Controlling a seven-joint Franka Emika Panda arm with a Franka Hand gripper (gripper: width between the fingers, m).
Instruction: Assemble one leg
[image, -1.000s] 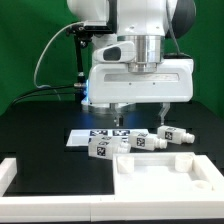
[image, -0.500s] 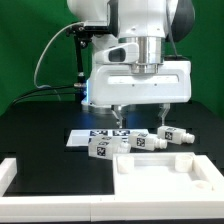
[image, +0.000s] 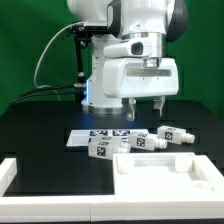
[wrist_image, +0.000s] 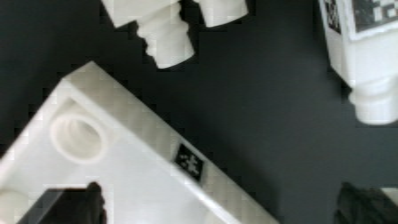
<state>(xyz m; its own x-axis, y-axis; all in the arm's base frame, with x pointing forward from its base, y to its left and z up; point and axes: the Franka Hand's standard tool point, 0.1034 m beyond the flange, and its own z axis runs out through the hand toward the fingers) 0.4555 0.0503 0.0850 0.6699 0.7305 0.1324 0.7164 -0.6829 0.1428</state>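
Several white legs with black-and-white tags lie in a row on the black table: two (image: 100, 147) nearest the exterior view's left, then one (image: 125, 137) (image: 150, 140), and one (image: 178, 135) at the right. My gripper (image: 142, 106) hangs open and empty above the row, touching nothing. In the wrist view, one leg's stub end (wrist_image: 164, 40) and another leg (wrist_image: 365, 60) lie ahead of the gripper (wrist_image: 217, 208). Its dark fingertips (wrist_image: 63, 205) stand wide apart over a corner of the large white tray-like piece (wrist_image: 107, 150).
The large white square tray-like piece with raised rim (image: 165, 178) lies in front of the legs. The marker board (image: 82, 138) lies just behind the leftmost legs. A white raised block (image: 10, 172) sits at the front left edge. A green backdrop stands behind.
The hand has turned about its vertical axis, shifting a little toward the exterior view's right. The legs and the tray-like piece have not moved.
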